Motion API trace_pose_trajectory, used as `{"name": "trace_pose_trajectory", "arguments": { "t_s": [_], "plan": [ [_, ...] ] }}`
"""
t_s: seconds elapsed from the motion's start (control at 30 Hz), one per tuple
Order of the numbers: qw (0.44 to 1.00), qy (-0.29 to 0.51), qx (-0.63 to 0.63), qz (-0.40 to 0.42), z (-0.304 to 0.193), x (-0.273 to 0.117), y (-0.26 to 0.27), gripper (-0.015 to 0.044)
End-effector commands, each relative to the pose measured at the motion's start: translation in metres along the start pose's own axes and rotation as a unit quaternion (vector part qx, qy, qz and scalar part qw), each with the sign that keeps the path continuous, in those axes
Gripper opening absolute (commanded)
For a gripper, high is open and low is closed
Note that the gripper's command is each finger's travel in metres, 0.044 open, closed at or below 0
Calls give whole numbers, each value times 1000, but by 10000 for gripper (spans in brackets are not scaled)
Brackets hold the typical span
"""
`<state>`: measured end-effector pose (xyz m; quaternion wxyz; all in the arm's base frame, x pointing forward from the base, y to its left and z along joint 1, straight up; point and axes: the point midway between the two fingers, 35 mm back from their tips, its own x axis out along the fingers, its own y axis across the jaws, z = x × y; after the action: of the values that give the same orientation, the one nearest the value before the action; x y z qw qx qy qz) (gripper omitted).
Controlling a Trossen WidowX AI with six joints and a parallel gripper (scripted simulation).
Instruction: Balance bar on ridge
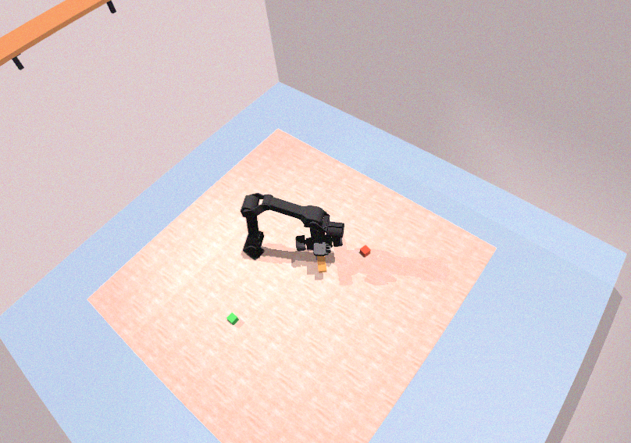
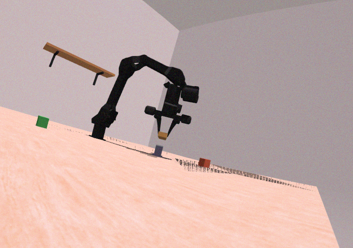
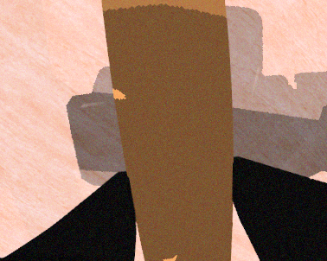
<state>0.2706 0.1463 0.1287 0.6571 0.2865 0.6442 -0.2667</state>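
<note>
The orange-brown bar (image 1: 321, 264) (image 2: 162, 135) (image 3: 176, 130) is held off the table, seen end-on in the exterior view. My gripper (image 2: 163, 134) (image 3: 180, 176) is shut on the bar, one finger on each long side, and points down. The ridge, a small blue-violet block (image 2: 158, 150), stands on the table just below the bar in the exterior view, with a gap between them. The ridge is hidden in the top view and in the wrist view. The bar's far part is hidden behind the gripper in the top view.
A red cube (image 1: 365, 251) (image 2: 204, 162) lies on the table to the right of the gripper. A green cube (image 1: 232, 318) (image 2: 42, 121) lies farther off to the left. An orange shelf (image 1: 65, 12) (image 2: 79, 60) is on the wall.
</note>
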Motion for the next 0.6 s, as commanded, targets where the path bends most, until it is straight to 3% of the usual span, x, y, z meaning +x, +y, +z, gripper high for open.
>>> {"name": "trace_pose_trajectory", "arguments": {
  "t_s": [0.0,0.57],
  "plan": [
    [1000,-2,3,-1,1,7,-1,0],
    [1000,-2,3,-1,1,24,-3,0]
  ]
}}
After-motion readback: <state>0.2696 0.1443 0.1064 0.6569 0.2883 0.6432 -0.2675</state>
